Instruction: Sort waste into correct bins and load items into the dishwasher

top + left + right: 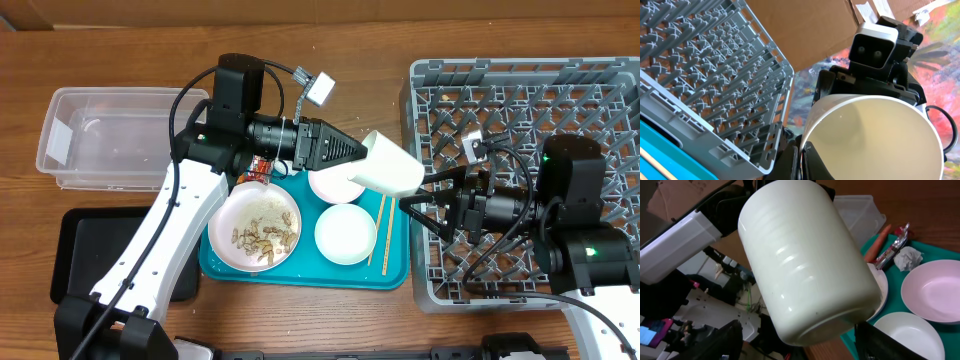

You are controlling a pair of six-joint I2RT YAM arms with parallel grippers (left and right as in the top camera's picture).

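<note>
My left gripper (352, 150) is shut on the rim of a tall white cup (392, 165) and holds it on its side in the air, above the right end of the teal tray (300, 275), beside the grey dish rack (520, 80). In the left wrist view, the jaws (807, 160) pinch the cup's wall (875, 135). My right gripper (428, 205) is open, with its fingers (805, 347) on either side of the cup's base (805, 260). On the teal tray are a plate with peanut shells (262, 228), a white bowl (345, 233), a second bowl (335, 187) and chopsticks (380, 235).
The carrot (877, 242), red wrapper (895, 242) and paper ball (907, 257) lie at the teal tray's far end. The clear tub (110, 140) stands at the far left, and the black tray (80, 250) lies in front of it. The rack (705, 75) fills the right side.
</note>
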